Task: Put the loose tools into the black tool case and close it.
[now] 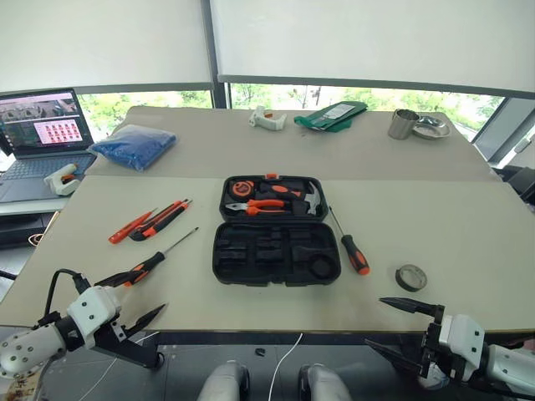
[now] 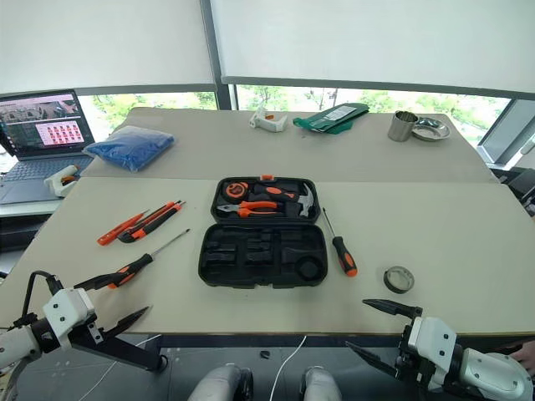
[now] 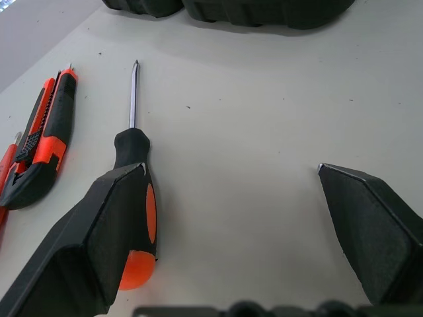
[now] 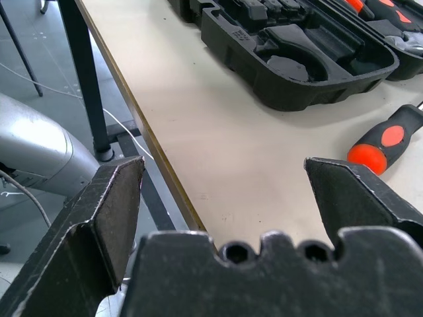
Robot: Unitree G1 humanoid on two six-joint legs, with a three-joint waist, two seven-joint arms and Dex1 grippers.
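Case: black tool case (image 1: 277,231) lies open at mid worktop (image 1: 468,225). Far half holds the pliers (image 1: 257,205) and hammer (image 1: 311,200). Near half shows empty moulded slots.
Left fingers: your left gripper (image 1: 132,299) is spread wide, holding nothing, at the near left edge of the worktop.
Right fingers: your right gripper (image 1: 399,327) is also wide and empty, hanging just off the near right edge.
Key relation: the nearest screwdriver (image 1: 153,262) lies just ahead of the left fingers (image 3: 112,231). Handle end faces you, shaft runs away towards the case. In the left wrist view the handle sits beside one finger, not between the two, so I'd shift sideways before closing.
Other left-side tools: utility knife (image 1: 161,219) and a slim orange tool (image 1: 129,227) lie side by side further out.
Right-side tools: a second screwdriver (image 1: 349,242) lies just right of the case, handle towards you. Tape ring (image 1: 410,276) is nearer the right gripper, so the right arm should take both.
Hard to tell: the slim orange tool is too small to identify. The case latch can't be made out, and which slot fits which tool is unclear.
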